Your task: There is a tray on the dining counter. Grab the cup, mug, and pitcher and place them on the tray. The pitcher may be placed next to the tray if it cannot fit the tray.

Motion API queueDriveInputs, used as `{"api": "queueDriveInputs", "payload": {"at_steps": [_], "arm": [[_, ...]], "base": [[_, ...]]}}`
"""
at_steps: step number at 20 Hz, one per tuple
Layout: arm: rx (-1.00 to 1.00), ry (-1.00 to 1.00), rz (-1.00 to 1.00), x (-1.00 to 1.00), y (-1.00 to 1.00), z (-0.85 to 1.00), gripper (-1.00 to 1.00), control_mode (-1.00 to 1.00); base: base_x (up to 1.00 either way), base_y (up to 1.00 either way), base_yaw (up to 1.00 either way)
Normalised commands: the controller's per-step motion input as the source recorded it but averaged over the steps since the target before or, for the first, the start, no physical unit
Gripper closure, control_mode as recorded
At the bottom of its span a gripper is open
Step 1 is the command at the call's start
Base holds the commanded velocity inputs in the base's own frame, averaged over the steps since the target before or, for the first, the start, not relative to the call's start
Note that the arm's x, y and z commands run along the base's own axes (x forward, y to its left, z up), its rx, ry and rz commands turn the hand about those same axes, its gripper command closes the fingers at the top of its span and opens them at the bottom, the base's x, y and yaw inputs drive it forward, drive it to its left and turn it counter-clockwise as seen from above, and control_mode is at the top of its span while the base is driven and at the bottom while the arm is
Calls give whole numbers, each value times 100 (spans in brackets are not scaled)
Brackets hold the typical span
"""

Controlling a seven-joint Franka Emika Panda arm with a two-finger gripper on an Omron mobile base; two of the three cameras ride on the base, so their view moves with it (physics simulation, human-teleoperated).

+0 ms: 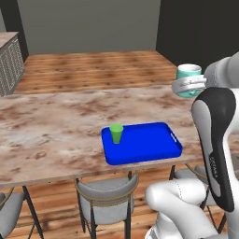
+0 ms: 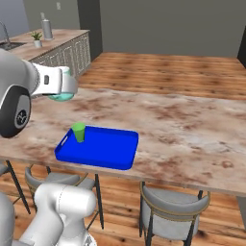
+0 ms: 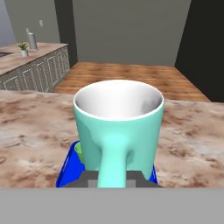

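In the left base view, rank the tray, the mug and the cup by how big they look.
1. tray, clearly largest.
2. mug, partly hidden by the arm, so its rank over the cup is unsure.
3. cup, standing on the tray.

The tray [image 1: 149, 144] lies on the counter [image 1: 51, 126], near its front edge. The cup [image 1: 116, 133] stands upright on the tray, at its left end. The mug [image 1: 188, 80] hangs above the counter, right of the tray, in the pincer [image 3: 111, 177]. Chairs [image 1: 106, 198] stand under the front edge.
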Motion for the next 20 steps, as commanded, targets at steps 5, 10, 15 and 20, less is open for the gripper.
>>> {"api": "queueDriveInputs", "payload": {"at_steps": [5,10,15,20], "arm": [[0,4,1,16,-4,-5,100,-100],[0,6,7,8,-22,-25,100,-100],[0,10,7,12,-13,-39,100,-100],[0,6,11,9,-3,-43,100,-100]], "base": [[0,0,0],[0,0,0],[0,0,0],[0,0,0]]}}
